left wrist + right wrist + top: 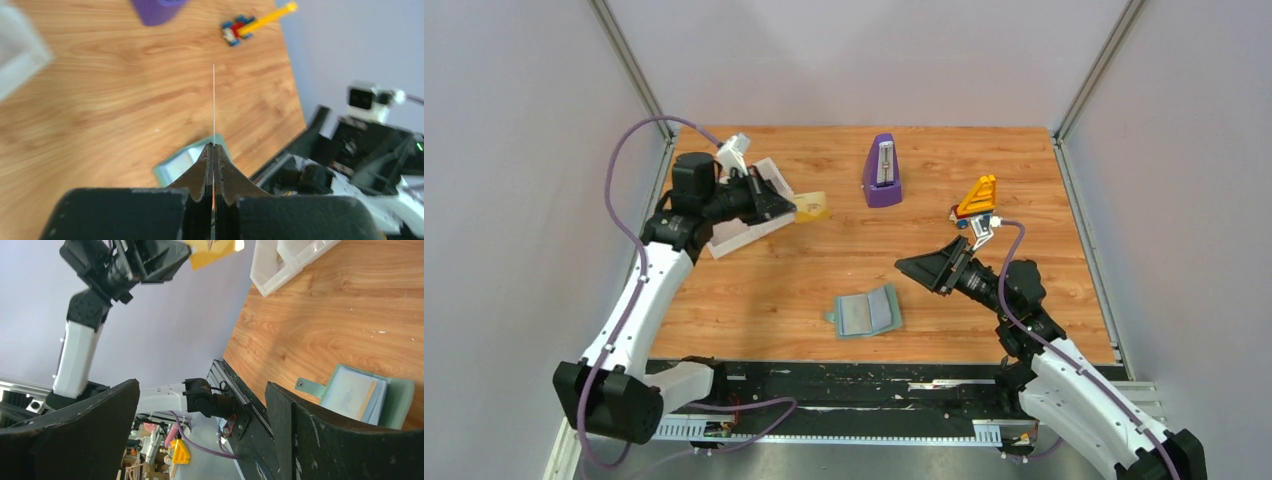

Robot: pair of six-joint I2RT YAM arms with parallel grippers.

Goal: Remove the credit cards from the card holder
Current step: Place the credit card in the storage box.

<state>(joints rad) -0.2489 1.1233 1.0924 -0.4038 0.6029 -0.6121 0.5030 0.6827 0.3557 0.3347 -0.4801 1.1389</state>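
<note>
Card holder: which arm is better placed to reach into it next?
Right. Its gripper is open, empty and near the card holder; the left gripper is shut on the yellow card, away by the white tray.

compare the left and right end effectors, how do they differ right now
The left end effector is shut, pinching the yellow card by one edge; the right end effector is wide open and holds nothing. The left end effector is at the far left by the white tray; the right end effector is nearer the card holder, on its right side. Both are black and have two fingers.
</note>
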